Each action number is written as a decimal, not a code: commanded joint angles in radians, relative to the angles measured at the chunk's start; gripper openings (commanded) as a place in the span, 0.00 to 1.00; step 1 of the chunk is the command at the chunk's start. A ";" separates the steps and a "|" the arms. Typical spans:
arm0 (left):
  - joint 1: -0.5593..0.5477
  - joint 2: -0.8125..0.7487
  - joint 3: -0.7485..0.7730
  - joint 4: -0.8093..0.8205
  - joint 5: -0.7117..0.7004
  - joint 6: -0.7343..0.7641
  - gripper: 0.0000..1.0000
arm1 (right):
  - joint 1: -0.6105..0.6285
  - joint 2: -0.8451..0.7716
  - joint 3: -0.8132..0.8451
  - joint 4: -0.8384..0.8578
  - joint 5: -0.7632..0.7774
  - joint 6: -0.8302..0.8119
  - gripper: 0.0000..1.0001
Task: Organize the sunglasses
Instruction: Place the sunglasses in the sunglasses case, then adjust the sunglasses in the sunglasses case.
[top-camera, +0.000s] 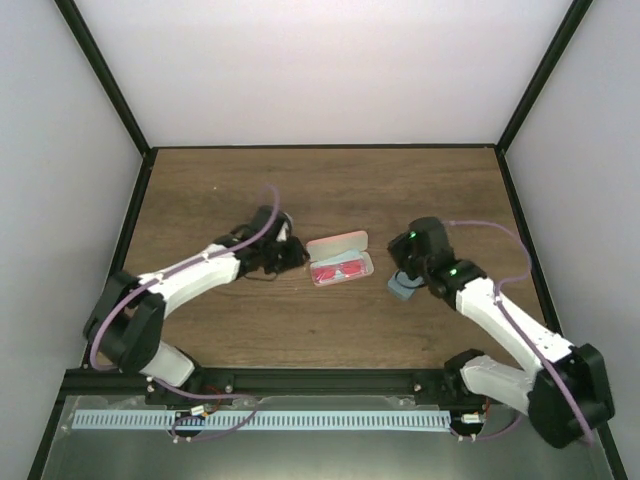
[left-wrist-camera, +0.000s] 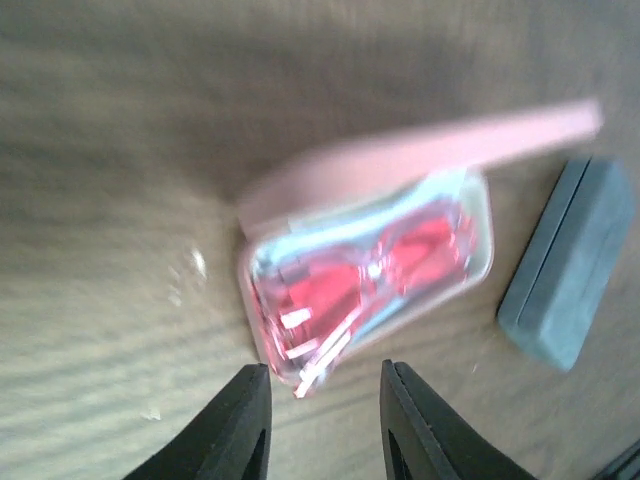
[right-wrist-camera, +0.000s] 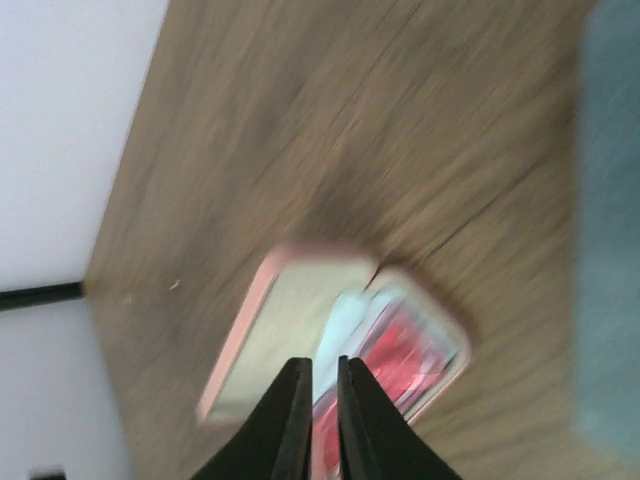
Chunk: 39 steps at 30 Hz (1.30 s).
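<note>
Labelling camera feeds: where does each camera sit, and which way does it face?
Top external: above and behind the robot, looking down on the table; left arm and right arm show.
Left wrist: on its arm, looks past the left tool at the pink case holding sunglasses.
Right wrist: on its arm, looks past the right tool at that case.
All share the case.

No text, brand or number can be read anywhere. The sunglasses (left-wrist-camera: 320, 290) and pink case (left-wrist-camera: 400, 162) appear blurred, any marking indistinguishable.
</note>
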 joint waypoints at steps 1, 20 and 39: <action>-0.093 0.103 0.020 0.022 0.015 -0.026 0.30 | -0.305 0.125 0.031 -0.080 -0.329 -0.244 0.06; -0.134 0.180 0.062 -0.079 -0.004 -0.085 0.05 | -0.378 0.649 0.278 -0.028 -0.601 -0.520 0.02; -0.134 0.361 0.195 -0.091 -0.017 -0.051 0.06 | -0.377 0.714 0.286 -0.026 -0.631 -0.567 0.03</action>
